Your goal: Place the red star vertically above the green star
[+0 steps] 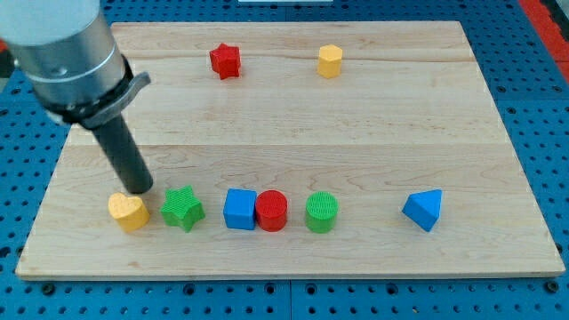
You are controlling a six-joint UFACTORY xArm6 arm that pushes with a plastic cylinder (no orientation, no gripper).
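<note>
Camera view: my tip point(138, 189), a bare rod with no jaws to open or close, sits just above the yellow heart point(129, 212), left of the green star point(182, 208); the red star point(226, 60) lies well apart near the top; no writing is legible

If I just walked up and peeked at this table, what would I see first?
Probably the big grey arm at the view's top left, its dark rod reaching down so my tip sits just above the yellow heart block, beside the green star block. Next, the row along the bottom: blue cube touching red cylinder, then green cylinder. The red star block sits up top, left of a yellow block.
</note>
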